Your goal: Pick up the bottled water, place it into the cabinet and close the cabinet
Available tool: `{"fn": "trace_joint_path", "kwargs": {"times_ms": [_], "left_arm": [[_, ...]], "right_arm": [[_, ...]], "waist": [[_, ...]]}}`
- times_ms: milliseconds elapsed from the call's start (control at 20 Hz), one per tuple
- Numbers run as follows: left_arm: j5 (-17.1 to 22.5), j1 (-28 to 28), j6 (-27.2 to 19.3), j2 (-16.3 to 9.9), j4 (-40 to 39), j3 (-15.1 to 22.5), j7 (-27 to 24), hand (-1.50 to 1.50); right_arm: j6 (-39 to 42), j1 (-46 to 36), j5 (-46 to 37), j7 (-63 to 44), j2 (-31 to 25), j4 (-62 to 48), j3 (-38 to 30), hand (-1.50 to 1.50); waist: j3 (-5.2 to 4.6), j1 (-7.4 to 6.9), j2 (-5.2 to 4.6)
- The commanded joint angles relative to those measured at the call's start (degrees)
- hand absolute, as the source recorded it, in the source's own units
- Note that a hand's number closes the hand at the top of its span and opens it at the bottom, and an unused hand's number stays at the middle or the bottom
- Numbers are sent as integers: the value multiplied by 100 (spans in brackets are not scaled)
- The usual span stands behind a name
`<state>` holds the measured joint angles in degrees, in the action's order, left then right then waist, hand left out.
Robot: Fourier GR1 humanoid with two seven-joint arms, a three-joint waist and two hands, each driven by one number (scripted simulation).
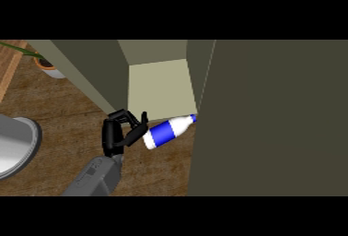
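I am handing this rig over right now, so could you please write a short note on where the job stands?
Hands: only one hand shows, at the view's left; its fingers look relaxed beside the bottled water, and contact cannot be told. The other hand is not in view.
Things: the bottle lies tilted at the mouth of the cabinet, cap end toward the cabinet door, which stands open.
Done: bottle brought to the cabinet opening.
Left: get it fully inside, withdraw the hand, close the door.

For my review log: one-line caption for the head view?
Robot hand beside tilted water bottle at the open cabinet.
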<state>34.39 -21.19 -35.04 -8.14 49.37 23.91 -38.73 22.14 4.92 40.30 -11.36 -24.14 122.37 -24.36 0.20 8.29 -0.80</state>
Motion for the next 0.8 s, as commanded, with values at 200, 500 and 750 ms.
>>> {"fn": "trace_joint_path", "kwargs": {"times_ms": [200,500,750], "left_arm": [[152,-1351,780,582,84,82,183,150],[369,-980,1516,788,111,244,-10,150],[447,-776,2296,799,237,195,-50,150]], "right_arm": [[75,260,153,-91,-102,252,-253,-150],[235,556,365,-296,-224,578,-325,150],[408,1403,757,-576,8,1517,-515,150]], "waist": [[-35,-223,55],[-35,-438,86],[-23,-651,117]]}}
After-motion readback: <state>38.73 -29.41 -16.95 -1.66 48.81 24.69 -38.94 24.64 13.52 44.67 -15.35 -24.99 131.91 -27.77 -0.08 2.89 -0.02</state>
